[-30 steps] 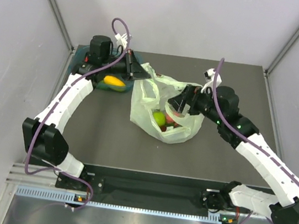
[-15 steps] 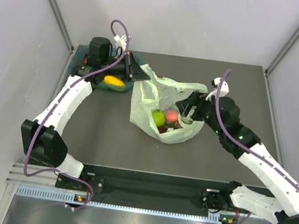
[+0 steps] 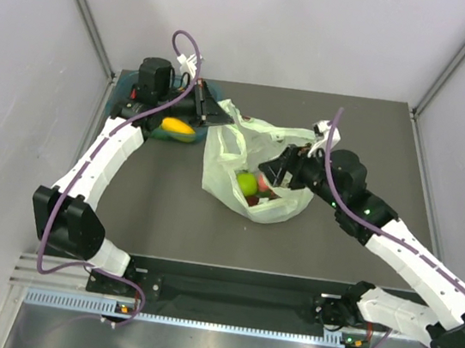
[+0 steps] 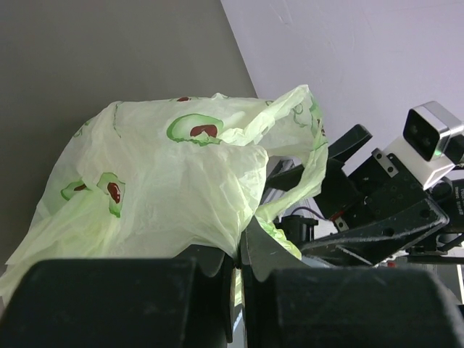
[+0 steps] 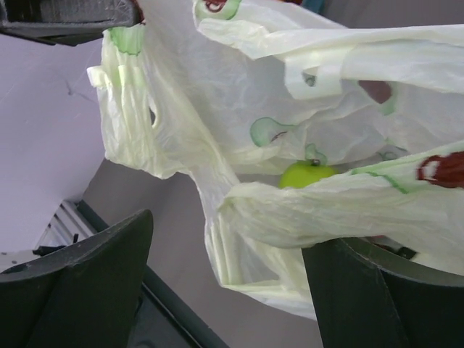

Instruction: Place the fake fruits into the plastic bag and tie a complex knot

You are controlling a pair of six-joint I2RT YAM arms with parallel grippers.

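Observation:
The pale green plastic bag (image 3: 234, 153) lies at mid-table with its mouth gaping. Inside it show a green apple (image 3: 247, 182) and a pink-red fruit (image 3: 266, 188). My left gripper (image 3: 216, 113) is shut on the bag's far-left rim, and the film is pinched between its jaws (image 4: 238, 261). My right gripper (image 3: 278, 171) is open at the bag's right rim. In the right wrist view a rolled fold of the bag (image 5: 326, 214) lies between the spread fingers (image 5: 87, 283), resting against the right one. The green apple (image 5: 308, 174) shows past that fold.
A teal tub (image 3: 121, 94) stands at the table's far left corner behind the left arm, with a yellow mango (image 3: 178, 127) in it. Grey walls close in on both sides. The right arm (image 4: 377, 206) fills the lower right of the left wrist view.
The right gripper drew back a little to the right, then came left again to the bag's rim. The left gripper has kept its hold without moving.

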